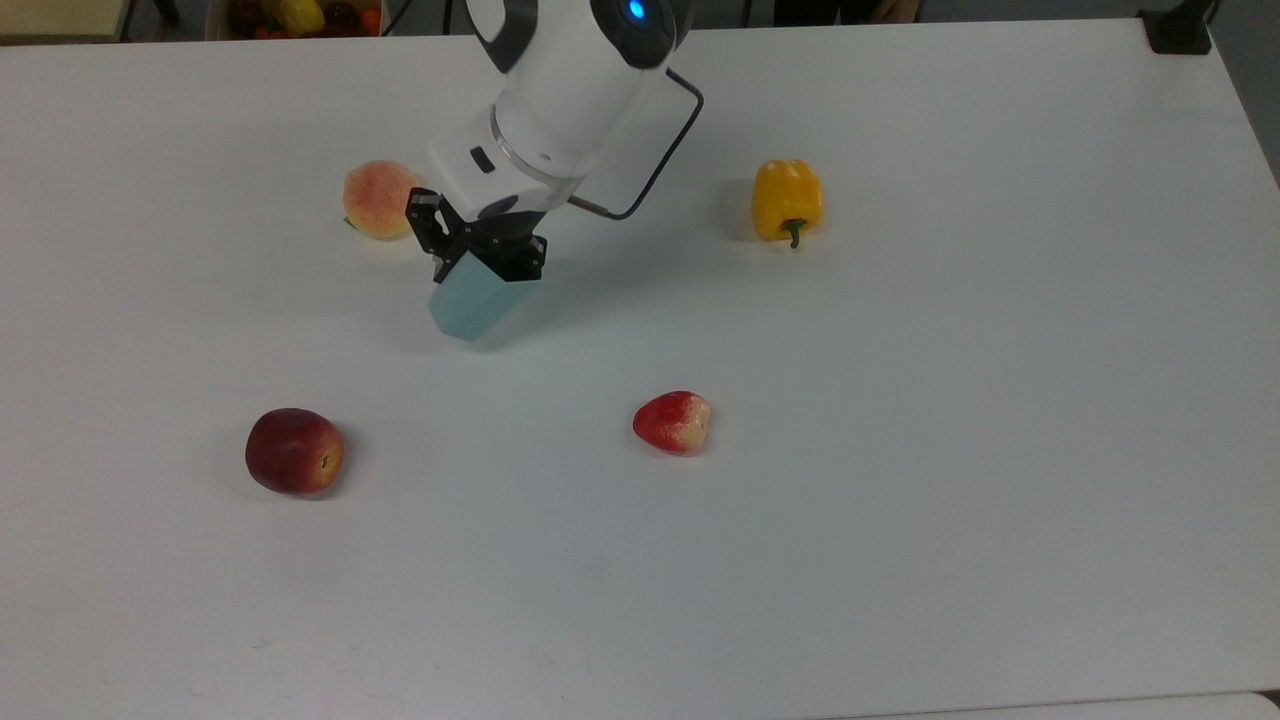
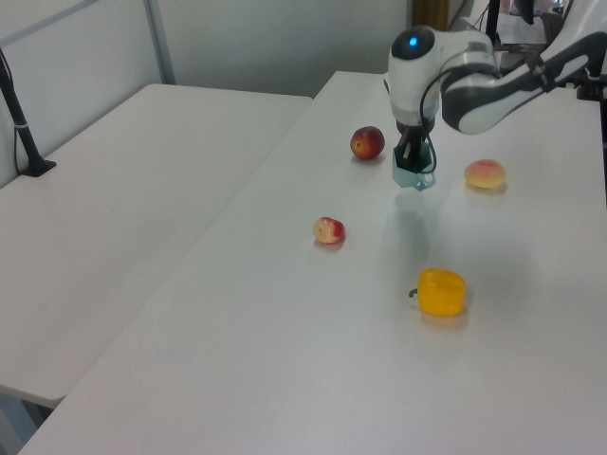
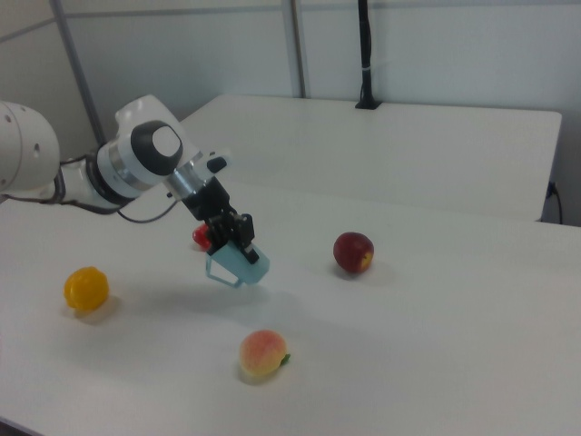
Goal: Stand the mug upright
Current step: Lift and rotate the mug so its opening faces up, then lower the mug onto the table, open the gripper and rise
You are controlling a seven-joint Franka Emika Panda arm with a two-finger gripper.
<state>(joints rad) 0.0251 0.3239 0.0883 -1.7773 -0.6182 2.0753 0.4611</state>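
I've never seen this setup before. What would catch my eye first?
The white arm's gripper holds the pale teal mug lifted off the white table, tilted, near the table's middle. Four fruits ring it: a peach, a yellow pepper, a dark red apple and a small red fruit.

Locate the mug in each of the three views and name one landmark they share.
Top view: mug left of centre, held by the gripper.
Left view: mug upper right, below the arm.
Right view: mug left of centre.
Shared landmark: the yellow pepper.
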